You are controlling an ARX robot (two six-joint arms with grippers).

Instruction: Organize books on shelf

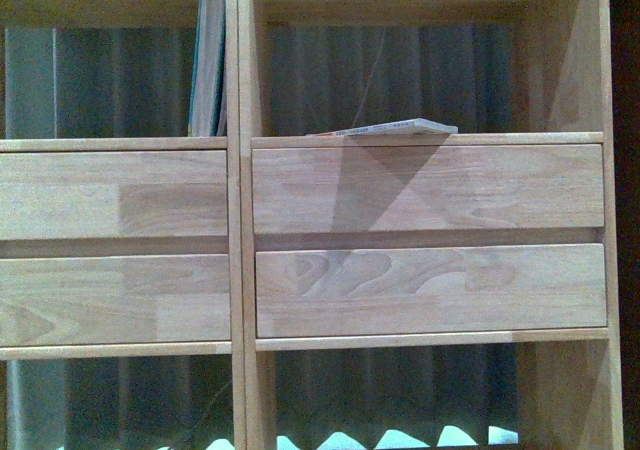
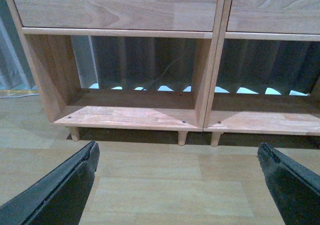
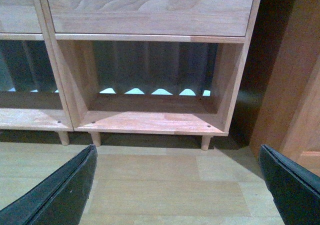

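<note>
Fingers of left gripper and right gripper spread wide, empty; shelf stands beyond the tips. Teal book upright, paperback flat.

Shelf: pale jointed wood, smooth, satin, grain visible. Floor: smooth wood-look planks, low sheen. Curtain: grey pleated cloth. Left gripper fingers: matt black, scuffed edges.
</note>
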